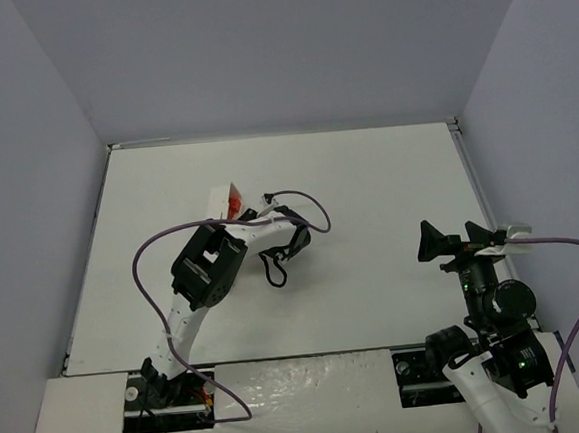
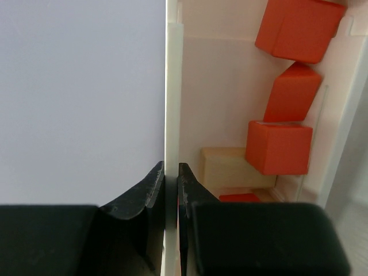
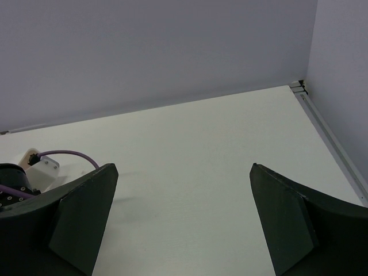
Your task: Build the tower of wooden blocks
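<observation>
My left gripper (image 2: 171, 172) is shut on the thin side wall of a white tray (image 2: 173, 86). Loose wood blocks lie inside the tray: three red cubes (image 2: 279, 146) in a crooked row and a pale tan block (image 2: 230, 168) beside them. No standing wood block tower shows in any view. From above, the left gripper (image 1: 239, 213) holds the tray (image 1: 220, 196) tilted at the table's middle left, with red (image 1: 234, 204) showing inside. My right gripper (image 1: 462, 235) hovers at the right side, open, with only bare table between its fingers (image 3: 86, 213).
A purple cable (image 1: 304, 203) loops off the left wrist, and a black cable loop (image 1: 274, 268) hangs beside it. A metal rail (image 1: 472, 182) borders the table's right edge. Grey walls enclose the table on three sides.
</observation>
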Robot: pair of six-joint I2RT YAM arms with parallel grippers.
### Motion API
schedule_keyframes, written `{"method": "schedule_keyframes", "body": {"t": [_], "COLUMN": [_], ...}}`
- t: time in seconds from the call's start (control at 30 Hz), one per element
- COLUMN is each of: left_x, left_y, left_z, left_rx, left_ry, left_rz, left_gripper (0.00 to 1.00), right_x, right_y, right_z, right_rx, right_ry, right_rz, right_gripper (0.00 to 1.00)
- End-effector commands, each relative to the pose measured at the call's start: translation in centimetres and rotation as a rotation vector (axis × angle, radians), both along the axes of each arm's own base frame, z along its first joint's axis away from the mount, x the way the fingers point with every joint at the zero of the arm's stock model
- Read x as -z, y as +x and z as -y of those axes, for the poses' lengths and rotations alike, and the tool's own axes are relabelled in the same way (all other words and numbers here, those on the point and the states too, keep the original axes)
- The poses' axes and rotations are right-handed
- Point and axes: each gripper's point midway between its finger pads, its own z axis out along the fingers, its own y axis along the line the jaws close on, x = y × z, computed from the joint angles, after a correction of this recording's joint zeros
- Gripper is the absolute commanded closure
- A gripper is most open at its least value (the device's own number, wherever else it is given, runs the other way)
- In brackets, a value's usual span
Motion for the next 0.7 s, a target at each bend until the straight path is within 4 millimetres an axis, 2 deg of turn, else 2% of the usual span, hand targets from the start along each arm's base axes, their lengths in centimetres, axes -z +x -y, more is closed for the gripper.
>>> {"method": "schedule_keyframes", "body": {"t": [0.0,0.13,0.2,0.33,0.4,0.47,0.5,0.67], "left_x": [-6.1,-5.8,-5.4,-6.7,-6.7,-6.1,-6.2,-7.3], "left_y": [-1.2,-0.8,-0.8,-1.7,-2.3,-2.1,-2.2,-2.5], "left_z": [-2.8,-2.1,-1.1,1.6,0.4,-1.9,-2.5,-3.1], "left_rx": [0.006,0.017,0.038,0.120,0.112,0.055,0.049,0.050], "left_ry": [0.177,0.194,0.203,0.191,0.201,0.211,0.206,0.163], "left_rz": [-0.084,-0.104,-0.122,-0.100,-0.098,-0.106,-0.091,-0.019], "left_gripper": [1.00,1.00,1.00,1.00,1.00,1.00,1.00,1.00], "right_x": [-1.9,-2.0,-2.0,-2.0,-2.0,-2.0,-2.0,-2.1], "right_y": [0.4,0.3,0.3,0.3,0.2,0.2,0.2,0.2], "right_z": [0.0,0.1,0.1,0.1,0.1,0.1,0.1,0.2], "right_rx": [0.007,0.014,0.014,0.012,0.012,0.011,0.012,0.015], "right_ry": [0.028,0.029,0.028,0.028,0.028,0.029,0.029,0.029], "right_rz": [0.069,0.073,0.074,0.072,0.073,0.075,0.076,0.079], "right_gripper": [0.04,0.04,0.04,0.04,0.04,0.04,0.04,0.04]}}
